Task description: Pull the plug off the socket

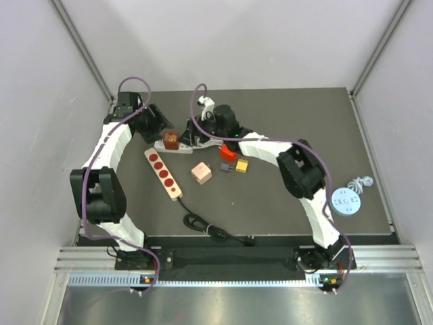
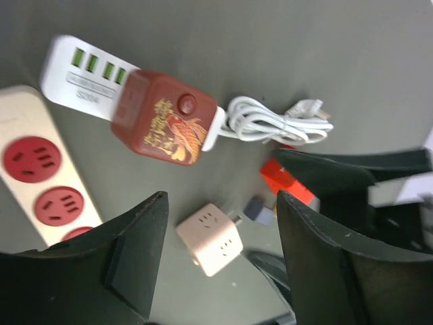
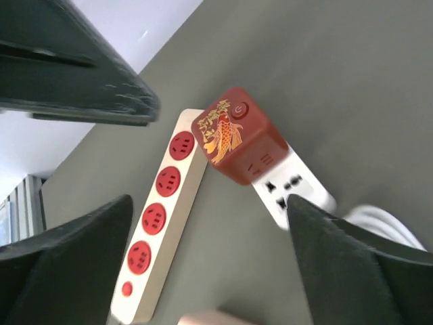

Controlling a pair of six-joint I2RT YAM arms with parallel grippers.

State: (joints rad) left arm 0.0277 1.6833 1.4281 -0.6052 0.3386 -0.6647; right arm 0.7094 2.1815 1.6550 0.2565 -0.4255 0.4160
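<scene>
A dark red cube plug (image 1: 171, 139) with a gold fish print sits plugged into a white power strip (image 1: 181, 148) at the back of the table. It shows in the left wrist view (image 2: 166, 118) and the right wrist view (image 3: 237, 135), as does the white strip (image 2: 80, 68) (image 3: 294, 187). My left gripper (image 1: 157, 128) is open just left of the plug, empty (image 2: 222, 203). My right gripper (image 1: 201, 134) is open just right of it, above the strip's end, empty (image 3: 208, 203).
A beige strip with red sockets (image 1: 164, 173) lies in front of the plug. A pink cube adapter (image 1: 201, 173), an orange block (image 1: 229, 153) and a yellow block (image 1: 241, 164) lie nearby. A coiled white cable (image 2: 274, 122) adjoins the strip. A black cord (image 1: 216, 230) lies near the front.
</scene>
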